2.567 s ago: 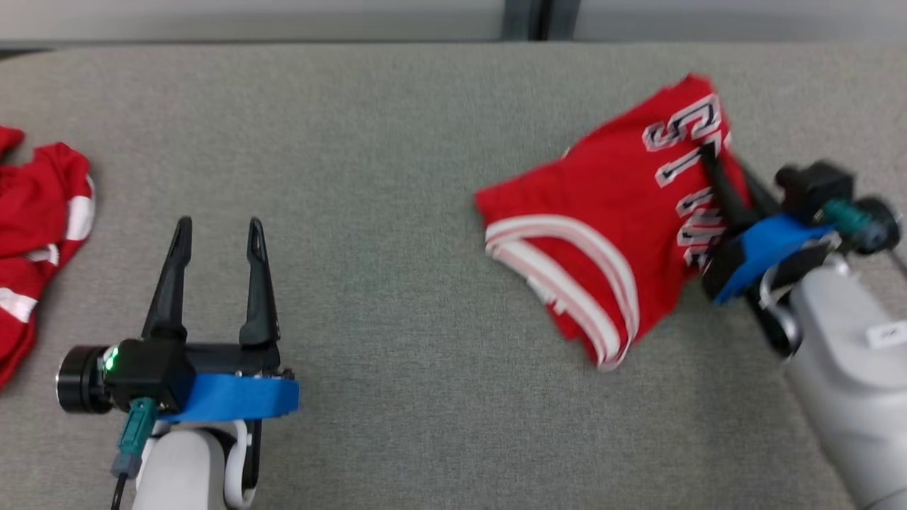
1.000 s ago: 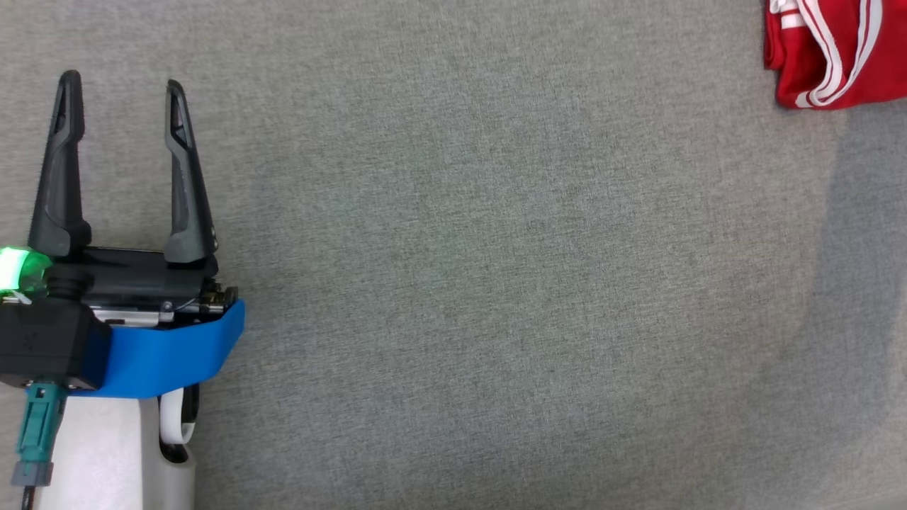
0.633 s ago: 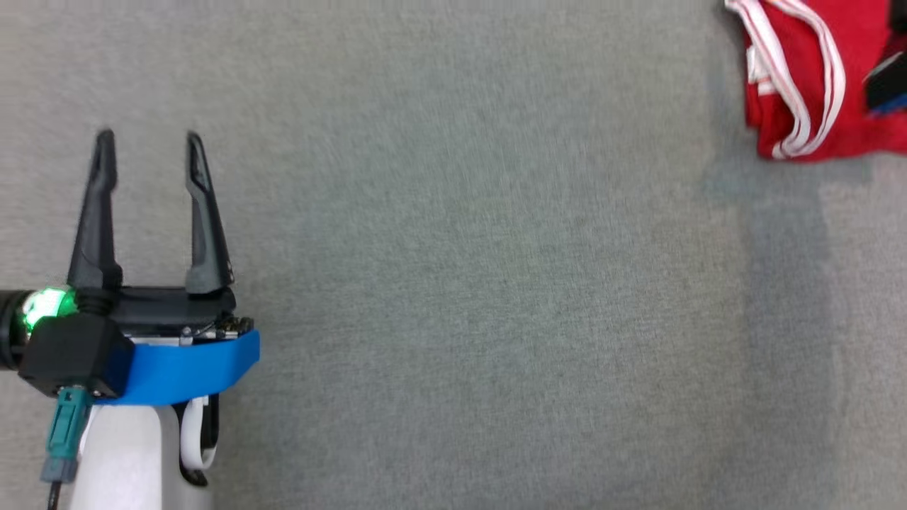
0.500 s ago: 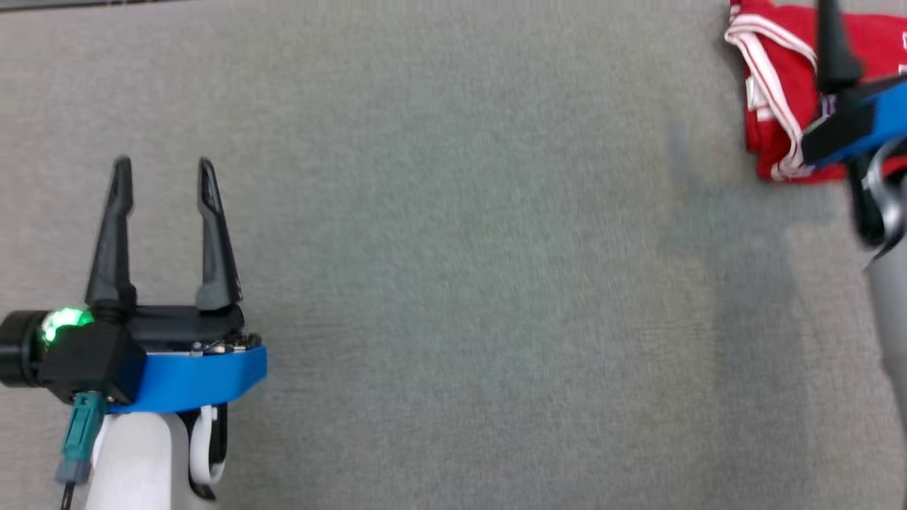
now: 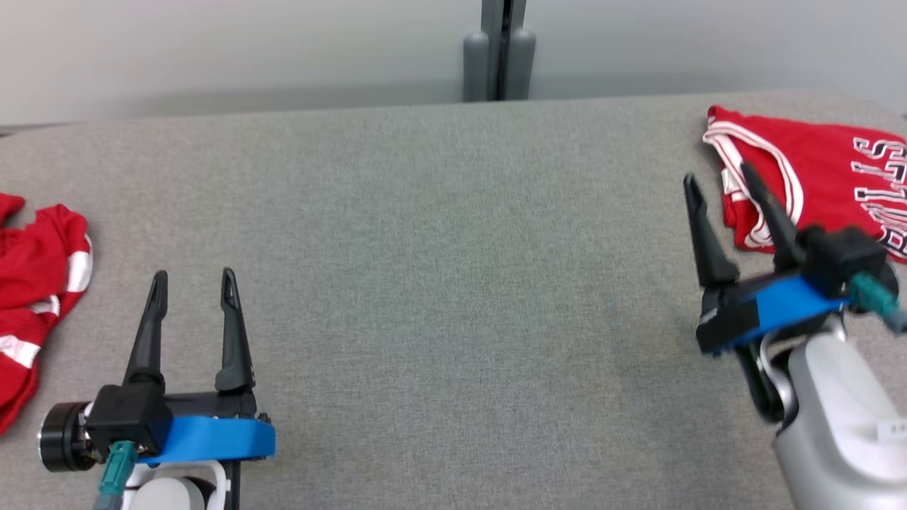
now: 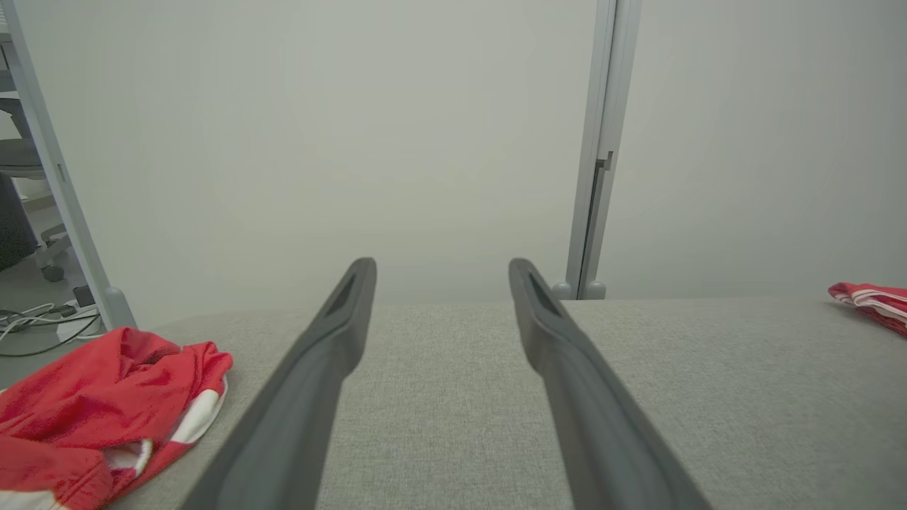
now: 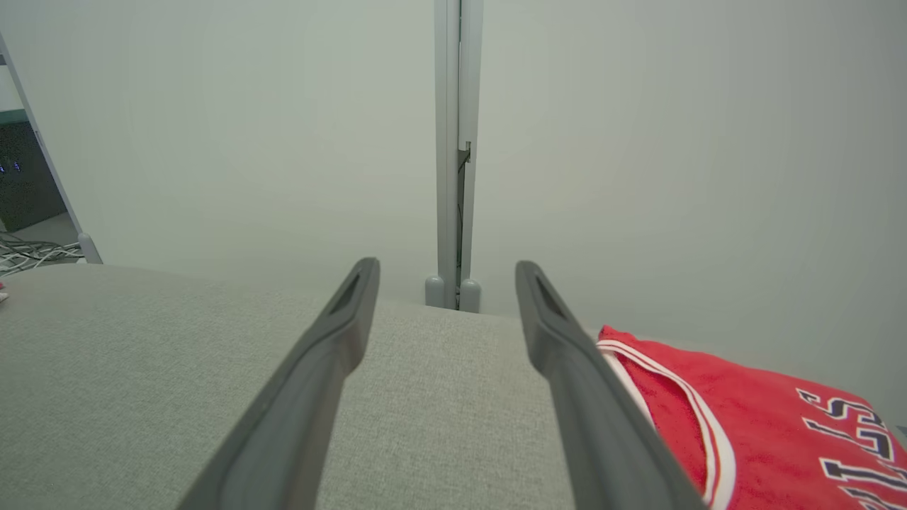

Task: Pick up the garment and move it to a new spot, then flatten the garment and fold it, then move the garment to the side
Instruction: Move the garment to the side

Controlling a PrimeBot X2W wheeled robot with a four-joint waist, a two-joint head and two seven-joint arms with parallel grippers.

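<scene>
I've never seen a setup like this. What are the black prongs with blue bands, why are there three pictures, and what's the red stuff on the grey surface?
The prongs are a robot's two hands: the left gripper and right gripper, both open and holding nothing. One picture looks down from its head; the other two look along each gripper's fingers from cameras on its wrists. On the grey table lie a folded red jersey at the robot's right and a crumpled red garment at its left.
</scene>
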